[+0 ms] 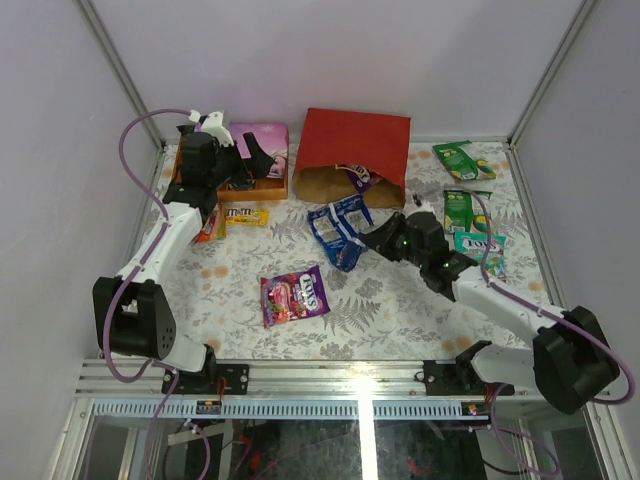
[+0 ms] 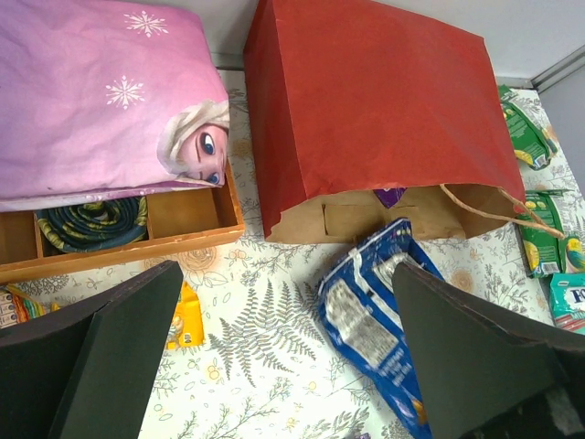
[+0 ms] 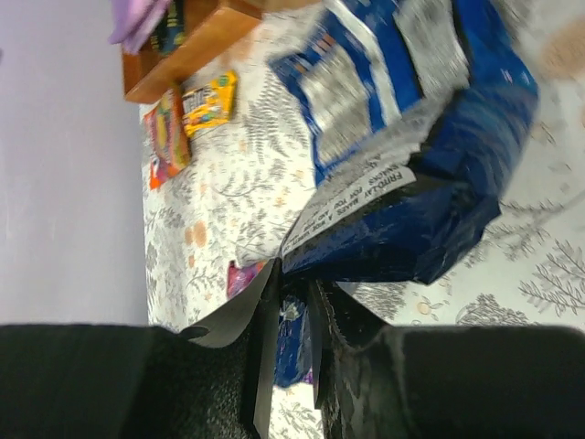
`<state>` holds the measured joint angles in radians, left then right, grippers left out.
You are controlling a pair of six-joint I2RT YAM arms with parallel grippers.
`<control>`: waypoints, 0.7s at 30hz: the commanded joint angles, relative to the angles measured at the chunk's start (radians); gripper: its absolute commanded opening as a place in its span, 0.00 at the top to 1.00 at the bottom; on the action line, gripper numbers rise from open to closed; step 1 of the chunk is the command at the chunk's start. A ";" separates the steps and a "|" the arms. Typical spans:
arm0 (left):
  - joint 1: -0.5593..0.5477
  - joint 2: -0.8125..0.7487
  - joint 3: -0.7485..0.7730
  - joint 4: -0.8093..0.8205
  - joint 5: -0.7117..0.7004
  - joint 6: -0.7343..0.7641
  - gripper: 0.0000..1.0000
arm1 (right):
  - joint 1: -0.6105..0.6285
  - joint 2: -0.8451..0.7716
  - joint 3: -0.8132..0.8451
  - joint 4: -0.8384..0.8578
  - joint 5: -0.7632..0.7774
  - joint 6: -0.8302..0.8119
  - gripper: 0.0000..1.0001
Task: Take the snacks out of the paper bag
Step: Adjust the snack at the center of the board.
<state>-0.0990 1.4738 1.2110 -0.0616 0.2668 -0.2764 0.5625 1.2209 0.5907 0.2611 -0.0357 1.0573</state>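
Observation:
The red paper bag [image 1: 355,150] [image 2: 375,101] lies on its side at the back of the table, its brown mouth facing me. A purple packet [image 1: 358,178] [image 2: 390,195] peeks out of the mouth. The long blue chip bag [image 1: 338,230] [image 2: 366,320] [image 3: 411,183] lies just in front of the mouth. My right gripper [image 1: 372,238] [image 3: 294,302] is shut on its right edge. My left gripper [image 1: 255,160] [image 2: 288,357] hangs wide open above the table, left of the bag, holding nothing. Another purple candy packet [image 1: 294,296] lies mid-table.
A wooden box [image 1: 235,185] [image 2: 137,242] with pink-purple cloth [image 2: 101,101] stands at the back left. Yellow [image 1: 245,216] [image 3: 208,102] and orange [image 1: 208,225] [image 3: 164,137] packs lie before it. Green packets [image 1: 462,160] [image 1: 459,210] and a teal one [image 1: 482,245] lie at the right.

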 commanded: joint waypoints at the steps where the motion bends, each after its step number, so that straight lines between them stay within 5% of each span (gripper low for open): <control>1: 0.007 -0.022 0.007 0.039 0.022 0.000 0.00 | 0.006 -0.074 0.229 -0.298 -0.074 -0.265 0.76; 5: 0.006 -0.034 0.007 0.034 0.018 0.004 0.00 | 0.004 -0.037 0.315 -0.359 -0.162 -0.297 0.77; 21: 0.007 -0.064 -0.003 0.011 -0.040 0.028 0.00 | 0.004 0.142 0.489 -0.165 -0.335 -0.309 0.77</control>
<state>-0.0986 1.4418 1.2110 -0.0635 0.2649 -0.2749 0.5621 1.3674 1.0405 -0.0322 -0.2955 0.7589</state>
